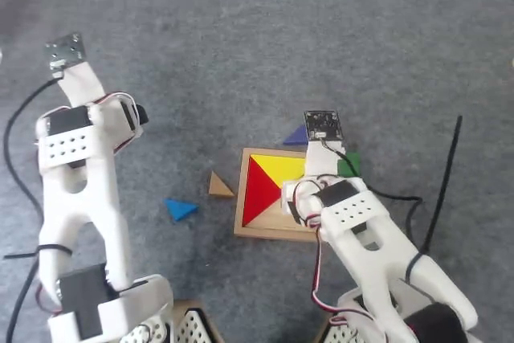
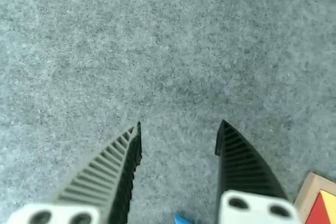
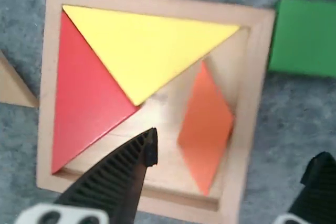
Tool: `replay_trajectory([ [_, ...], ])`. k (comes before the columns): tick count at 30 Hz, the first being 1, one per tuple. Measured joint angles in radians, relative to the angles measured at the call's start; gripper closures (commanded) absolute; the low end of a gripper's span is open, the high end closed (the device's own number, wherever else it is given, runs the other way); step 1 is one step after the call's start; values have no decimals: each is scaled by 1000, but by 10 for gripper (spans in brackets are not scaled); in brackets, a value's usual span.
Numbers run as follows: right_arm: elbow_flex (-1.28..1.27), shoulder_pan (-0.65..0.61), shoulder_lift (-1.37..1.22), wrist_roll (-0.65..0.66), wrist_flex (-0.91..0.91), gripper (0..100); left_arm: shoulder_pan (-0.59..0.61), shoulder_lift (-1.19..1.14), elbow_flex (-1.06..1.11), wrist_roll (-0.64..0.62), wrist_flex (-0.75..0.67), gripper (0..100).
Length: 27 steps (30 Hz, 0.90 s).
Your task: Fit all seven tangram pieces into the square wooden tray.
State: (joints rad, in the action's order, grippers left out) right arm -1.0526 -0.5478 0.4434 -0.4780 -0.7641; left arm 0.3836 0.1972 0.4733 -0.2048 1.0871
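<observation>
The square wooden tray (image 3: 252, 103) holds a red triangle (image 3: 84, 98), a yellow triangle (image 3: 147, 51) and an orange parallelogram (image 3: 206, 124). My right gripper (image 3: 237, 145) hangs open just above the tray, over the orange piece, holding nothing. A green square (image 3: 304, 38) lies just outside the tray wall, and a dark blue piece (image 1: 296, 136) lies beyond the tray's far edge. On the carpet left of the tray (image 1: 241, 218) are a tan triangle (image 1: 219, 186) and a small blue triangle (image 1: 181, 209). My left gripper (image 2: 180, 125) is open and empty over bare carpet, far left of the tray.
Grey carpet covers the table. The right arm (image 1: 345, 214) hides the tray's right part in the high view. A black cable (image 1: 442, 190) runs along the right side. The left arm (image 1: 80, 166) stands tall at the left.
</observation>
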Motion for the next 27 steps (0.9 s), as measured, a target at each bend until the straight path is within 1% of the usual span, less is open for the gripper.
replay_trajectory([
  [3,0,-43,-35,-60,25,567,0,0,0,0,0,773],
  [7,0,-49,-80,-80,68,567,3,0,0,0,0,773],
  [10,2,-8,-81,-81,75,567,21,0,0,-3,0,773],
  [15,2,98,-81,-81,69,567,20,0,0,0,0,773],
  [21,2,130,-48,-81,18,567,20,0,0,0,0,773],
  [27,2,135,-41,-81,18,567,21,0,0,0,0,773],
])
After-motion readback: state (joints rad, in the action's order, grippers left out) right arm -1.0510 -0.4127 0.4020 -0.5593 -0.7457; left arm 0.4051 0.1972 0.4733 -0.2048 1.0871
